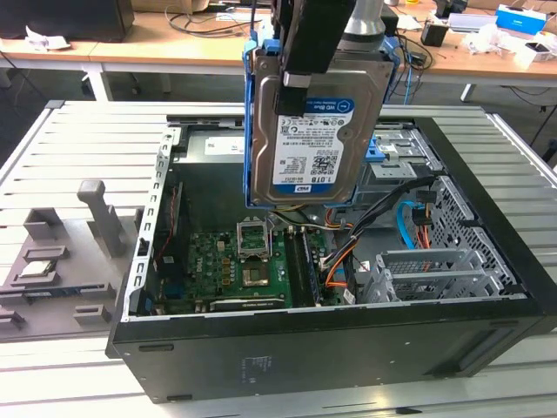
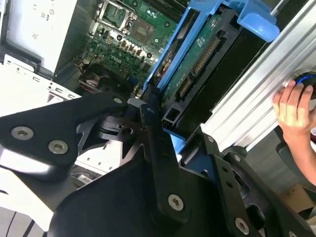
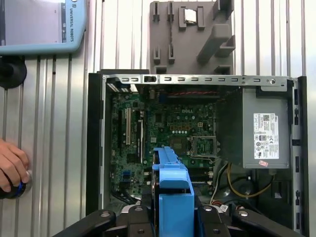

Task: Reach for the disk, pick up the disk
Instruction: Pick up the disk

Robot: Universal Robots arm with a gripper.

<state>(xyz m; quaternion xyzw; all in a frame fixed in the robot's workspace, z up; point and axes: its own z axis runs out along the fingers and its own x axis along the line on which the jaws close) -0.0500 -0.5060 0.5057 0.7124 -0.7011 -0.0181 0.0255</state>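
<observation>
The disk (image 1: 315, 131), a silver-grey hard drive with a white-and-blue label and blue side rails, hangs upright above the open computer case (image 1: 331, 348). My gripper (image 1: 302, 70) is shut on the disk's upper end, well clear of the case. In the second wrist view the black fingers (image 2: 153, 143) clamp the disk (image 2: 195, 64) edge-on, its green circuit side and blue rail showing. In the first wrist view the disk's blue rail (image 3: 173, 192) stands between the gripper's (image 3: 173, 219) two black arms, over the motherboard (image 3: 168, 133).
A drive cage with a blue bracket (image 1: 380, 152) sits at the case's far right in the exterior view. A grey fixture block (image 1: 61, 261) holding a small chip lies at that view's left. A person's hand (image 2: 294, 108) rests on the slatted table; a teach pendant (image 3: 39, 24) lies nearby.
</observation>
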